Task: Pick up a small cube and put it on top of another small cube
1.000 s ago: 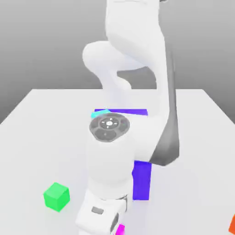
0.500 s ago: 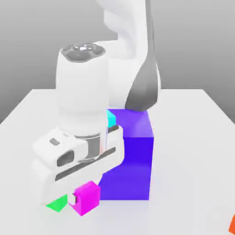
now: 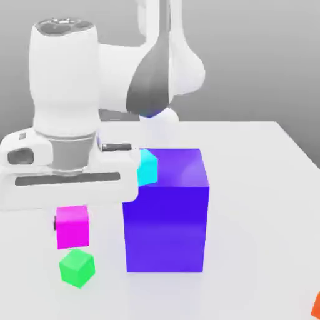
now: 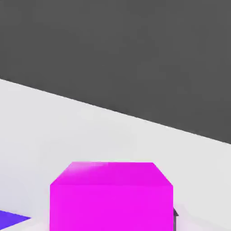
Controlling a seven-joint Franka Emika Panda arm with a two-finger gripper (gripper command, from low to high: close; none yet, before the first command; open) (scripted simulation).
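Note:
A small magenta cube (image 3: pixel 73 227) hangs in the air under my gripper (image 3: pixel 71 224), which is shut on it. The same magenta cube (image 4: pixel 111 198) sits close up in the hand view. Just below it, a small green cube (image 3: pixel 77 267) rests on the white table (image 3: pixel 250 187), with a narrow gap between the two cubes. The magenta cube is almost straight above the green one, slightly toward the exterior view's left.
A big blue-purple block (image 3: pixel 166 211) stands just to the exterior view's right of the cubes. A cyan small cube (image 3: pixel 147 167) sits beside its upper left corner. An orange cube (image 3: pixel 316 305) peeks in at the lower right edge.
The arm has lifted and swung toward the exterior view's left, carrying the magenta cube from the table's front edge up to a spot above the green cube.

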